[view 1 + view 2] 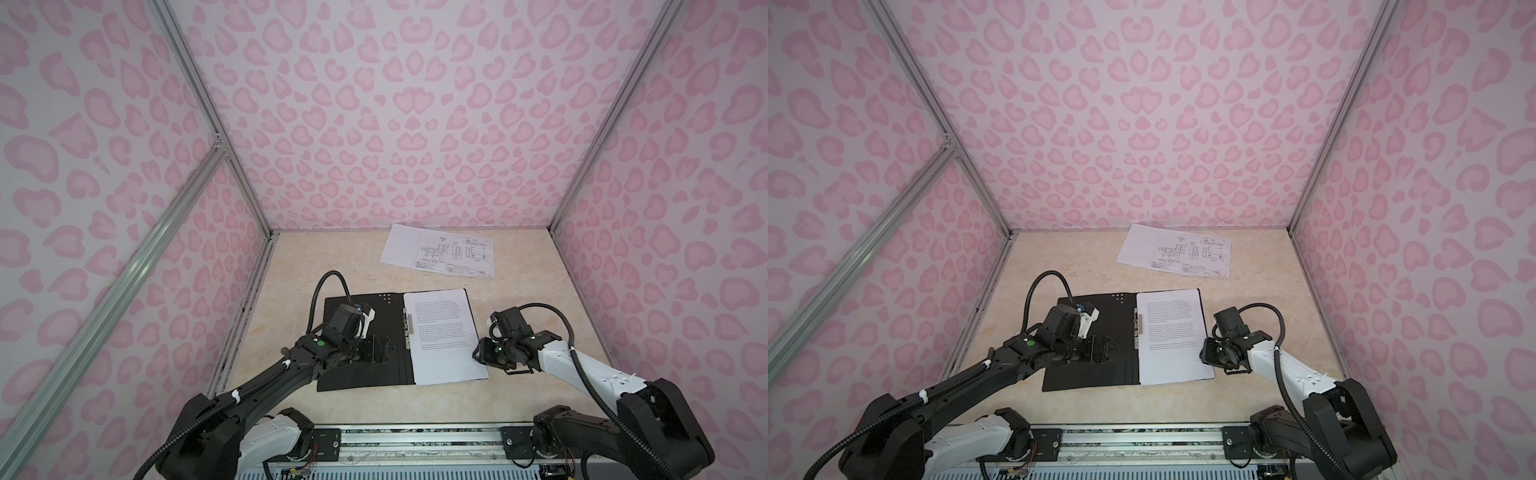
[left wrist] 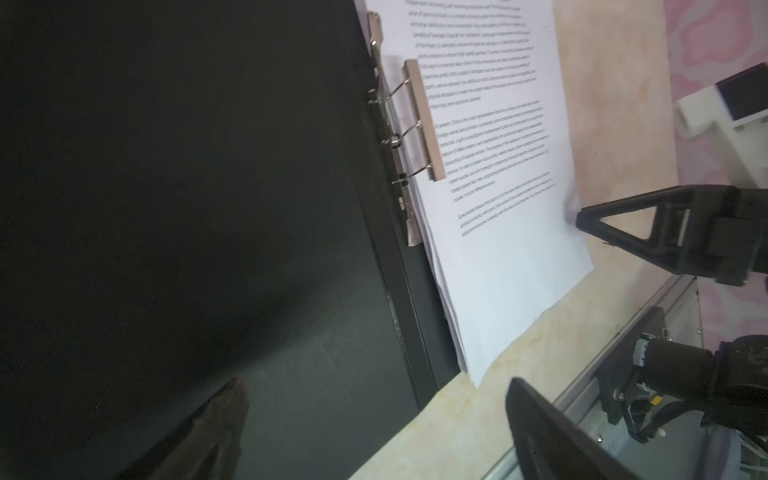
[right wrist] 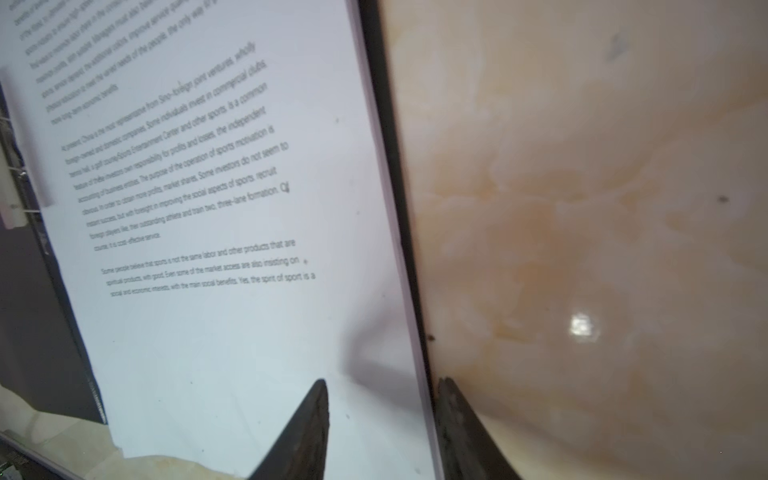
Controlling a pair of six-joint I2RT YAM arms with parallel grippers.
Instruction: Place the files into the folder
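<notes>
Folder (image 1: 365, 378) lies open, black inside up; we see text sheets (image 1: 444, 332) on its right half and drawing sheets (image 1: 440, 253) well beyond its far edge. Over its left cover the left gripper (image 1: 388, 349) hovers wide open; the right gripper (image 3: 382, 386), jaws partly apart and empty, straddles its right edge. We judge one batch filed, so next comes fetching the drawing sheets by a thin edge.

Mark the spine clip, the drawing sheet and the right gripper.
spine clip (image 2: 426, 120): left wrist view, on its flat bar.
drawing sheet (image 1: 455, 253): in a top view, middle of the drawing.
right gripper (image 3: 382, 381): right wrist view, midway between fingertips.
</notes>
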